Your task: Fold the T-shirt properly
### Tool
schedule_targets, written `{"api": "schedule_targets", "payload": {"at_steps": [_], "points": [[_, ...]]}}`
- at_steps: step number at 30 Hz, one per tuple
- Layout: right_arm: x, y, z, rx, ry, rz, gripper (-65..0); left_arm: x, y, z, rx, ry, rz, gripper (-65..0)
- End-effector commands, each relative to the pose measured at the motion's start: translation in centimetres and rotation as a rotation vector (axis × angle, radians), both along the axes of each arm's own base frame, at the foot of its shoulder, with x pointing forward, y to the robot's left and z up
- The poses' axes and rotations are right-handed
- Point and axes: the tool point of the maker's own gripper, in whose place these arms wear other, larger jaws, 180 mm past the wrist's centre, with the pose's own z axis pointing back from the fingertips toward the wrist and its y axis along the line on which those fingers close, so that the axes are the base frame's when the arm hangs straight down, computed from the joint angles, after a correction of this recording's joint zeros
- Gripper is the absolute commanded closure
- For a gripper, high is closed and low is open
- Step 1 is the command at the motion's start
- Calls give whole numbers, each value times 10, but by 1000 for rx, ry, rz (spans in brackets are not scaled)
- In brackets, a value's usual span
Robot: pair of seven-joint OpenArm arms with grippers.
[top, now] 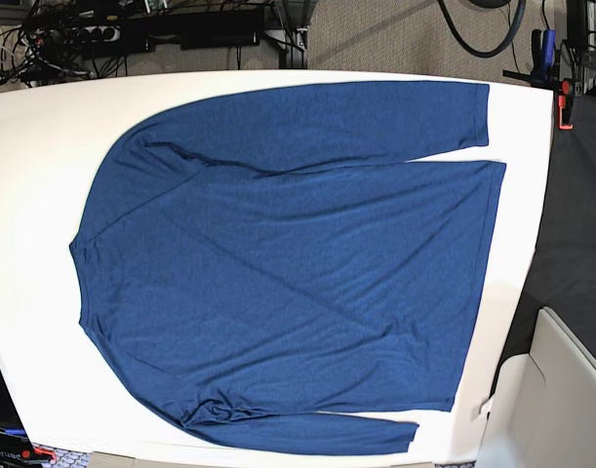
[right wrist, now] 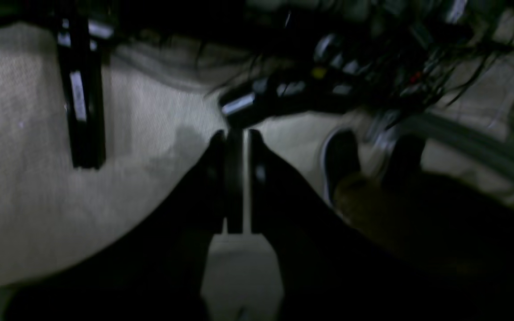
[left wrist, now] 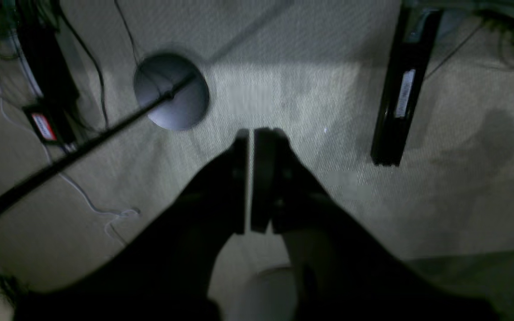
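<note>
Base view: one dark navy-blue long-sleeved T-shirt [top: 288,263] of thin knit fabric, plain and without print, lies spread flat on one white table [top: 44,146]. It covers most of the tabletop. Its neckline lies toward the table's left edge and its hem toward the right edge. One sleeve runs along the far edge, the other along the near edge. Neither arm appears in this view.

Left wrist view: the left gripper [left wrist: 251,133] hangs over beige carpet, its two black jaws pressed together with only a thin slit between them, grasping nothing. Below it are one round grey disc base [left wrist: 171,91] with a black pole, and one long black bar [left wrist: 402,84] bearing a white label, too blurred to read.

Right wrist view: the right gripper [right wrist: 235,133] is likewise clenched and empty, above carpet and tangled cables [right wrist: 373,58].
</note>
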Motion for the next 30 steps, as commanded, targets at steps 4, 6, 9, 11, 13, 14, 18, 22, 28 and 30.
{"api": "schedule_targets", "payload": {"at_steps": [4,6,9,11,13,14,18,22,28,30], "points": [[7,-9,38,-13,-83,63,-2,10,9,30,23,-78,-49,0],[13,-14,56,-23,-121,82,-2,17,5,43,19,-115,-66,0],[23,-28,86,-60,-189,67,-2,31,-1,63,11,-176,-87,0],[29,-35,108,-82,-230,68,-2,43,-7,79,5,-223,-104,0],[35,-38,126,-96,-266,75,-2,48,-12,94,-1,-257,-118,0],[39,-40,135,-103,-285,81,-2,55,-15,103,-5,-282,-126,0],[61,-44,173,-132,-375,106,-2,77,-27,138,-21,-375,-156,0],[91,-43,209,-156,-486,122,-2,108,-39,173,-33,-481,-180,0],[118,-29,242,-147,-593,158,-2,142,-49,209,-33,-545,-188,0],[121,-28,244,-146,-605,162,-2,146,-50,211,-33,-559,-189,0]]}}
